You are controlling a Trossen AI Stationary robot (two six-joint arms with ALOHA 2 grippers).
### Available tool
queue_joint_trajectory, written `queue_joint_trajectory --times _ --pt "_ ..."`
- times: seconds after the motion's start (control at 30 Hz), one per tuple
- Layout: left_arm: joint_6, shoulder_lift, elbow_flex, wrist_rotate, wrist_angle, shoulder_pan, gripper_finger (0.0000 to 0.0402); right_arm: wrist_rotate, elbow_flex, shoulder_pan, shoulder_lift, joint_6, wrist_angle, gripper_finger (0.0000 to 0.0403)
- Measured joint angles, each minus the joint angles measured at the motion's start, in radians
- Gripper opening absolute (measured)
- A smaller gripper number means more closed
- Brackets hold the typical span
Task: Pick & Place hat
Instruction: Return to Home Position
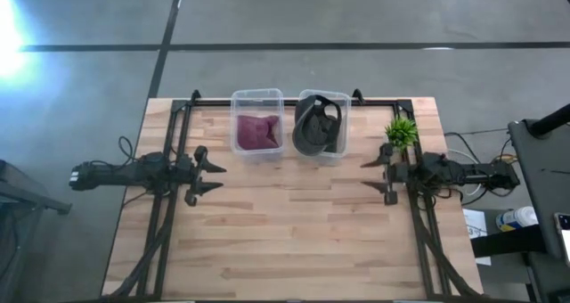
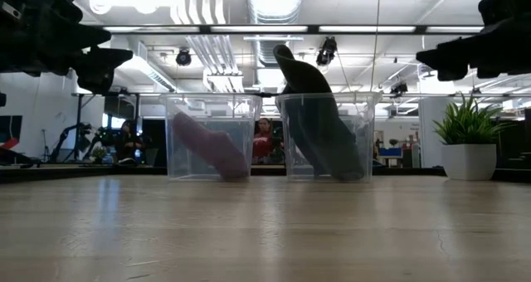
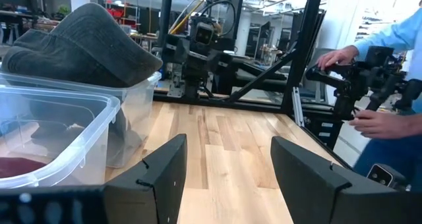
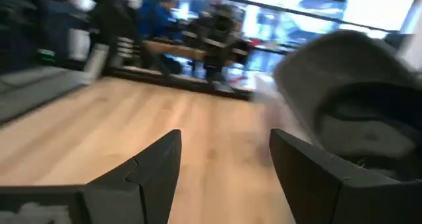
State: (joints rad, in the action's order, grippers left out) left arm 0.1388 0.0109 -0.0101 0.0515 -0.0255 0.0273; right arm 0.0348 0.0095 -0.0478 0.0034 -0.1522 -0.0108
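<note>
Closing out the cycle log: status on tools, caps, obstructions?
Left tool open, empty, left side. Right tool open, empty, right side. Red cap in left bin, black cap in right bin. Nothing between tools; potted plant near right arm.

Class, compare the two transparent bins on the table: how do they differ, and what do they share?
The left bin holds a red cap lying below its rim; the right bin holds a black cap sticking up above its rim. The left bin looks partly filled; the right bin looks fuller. Both are clear, similar in shape, side by side.
</note>
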Motion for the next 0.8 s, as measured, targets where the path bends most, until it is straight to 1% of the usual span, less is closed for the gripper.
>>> queue_joint_trajectory --times 0.07,0.13,0.57,0.8 --pt "0.000 0.002 0.000 0.000 0.000 0.000 0.0213 -0.057 0.000 0.000 0.006 0.020 -0.003 0.0228" --pt "0.000 0.003 0.000 -0.001 0.001 0.000 0.0213 -0.081 0.000 0.000 0.003 0.047 -0.003 0.0228" --pt "0.000 0.005 0.000 -0.001 0.002 0.000 0.0213 -0.081 0.000 0.000 0.012 0.259 -0.005 0.0228" --pt "0.000 0.005 -0.001 0.000 0.002 0.000 0.0213 -0.081 0.000 0.000 0.012 0.277 -0.005 0.0228"
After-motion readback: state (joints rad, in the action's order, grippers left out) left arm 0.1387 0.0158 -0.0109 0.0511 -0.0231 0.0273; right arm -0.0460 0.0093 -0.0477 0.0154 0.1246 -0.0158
